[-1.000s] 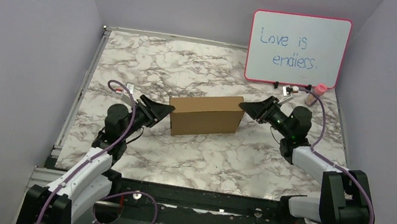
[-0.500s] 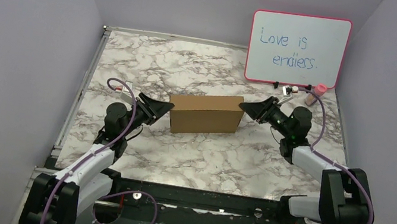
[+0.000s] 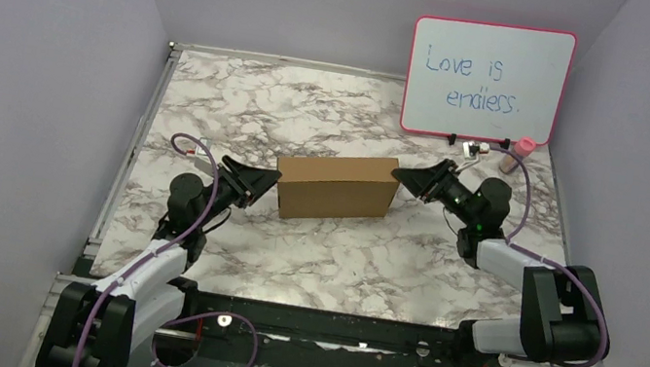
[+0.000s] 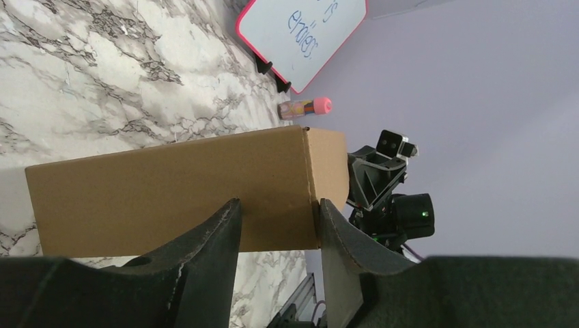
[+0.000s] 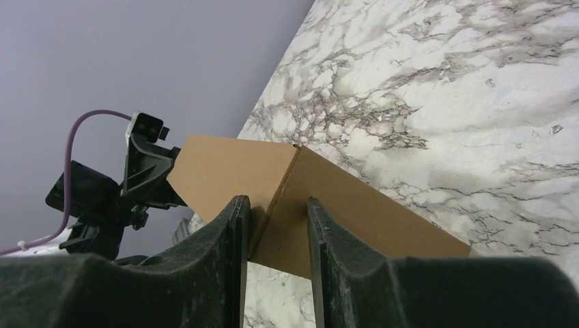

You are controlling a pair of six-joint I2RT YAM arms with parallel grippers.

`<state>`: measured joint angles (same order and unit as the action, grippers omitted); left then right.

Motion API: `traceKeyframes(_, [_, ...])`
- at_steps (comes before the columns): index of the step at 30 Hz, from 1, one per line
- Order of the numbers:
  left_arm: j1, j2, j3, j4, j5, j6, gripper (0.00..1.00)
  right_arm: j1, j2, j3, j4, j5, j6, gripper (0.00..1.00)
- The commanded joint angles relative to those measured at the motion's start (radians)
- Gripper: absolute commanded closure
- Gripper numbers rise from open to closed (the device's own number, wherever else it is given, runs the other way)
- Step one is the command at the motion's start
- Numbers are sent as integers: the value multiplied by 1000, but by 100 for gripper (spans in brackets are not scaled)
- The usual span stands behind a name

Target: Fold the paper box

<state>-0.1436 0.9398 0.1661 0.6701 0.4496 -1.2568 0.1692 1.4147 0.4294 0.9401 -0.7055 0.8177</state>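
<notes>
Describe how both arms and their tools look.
The left arm and right arm have white links between bulky black joints. A purple cable loops along each. The left tool and right tool are matt black, with two tapered fingers. A small green light shows on the right arm.

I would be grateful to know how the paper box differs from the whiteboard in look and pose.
The paper box is plain brown, unmarked cardboard; the whiteboard is white, pink-framed, with blue handwriting. The paper box is held up off the table in the middle; the whiteboard stands upright at the far right. Both are rectangular.
</notes>
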Motion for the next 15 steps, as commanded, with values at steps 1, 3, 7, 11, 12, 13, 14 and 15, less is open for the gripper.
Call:
traceKeyframes(1, [34, 47, -57, -360, -45, 106, 100, -3, 47, -60, -431, -74, -106, 65])
traceKeyframes(3, [33, 41, -37, -394, -56, 137, 100, -3, 28, -25, -465, -88, -115, 60])
traceKeyframes(7, [33, 25, 2, -442, -77, 184, 100, -3, -4, 1, -471, -111, -105, 56])
traceKeyframes(11, [33, 24, 32, -472, -94, 218, 100, -3, -4, -4, -479, -123, -123, 54])
traceKeyframes(12, [33, 25, 36, -474, -99, 223, 100, -4, 5, -13, -481, -115, -133, 55])
traceKeyframes(13, [33, 25, 38, -473, -103, 225, 100, -6, 16, -26, -474, -106, -137, 57])
traceKeyframes(14, [33, 26, 39, -473, -107, 227, 100, -11, 36, -45, -453, -102, -135, 61])
traceKeyframes(15, [33, 28, 41, -472, -113, 229, 100, -18, 58, -64, -421, -105, -126, 64])
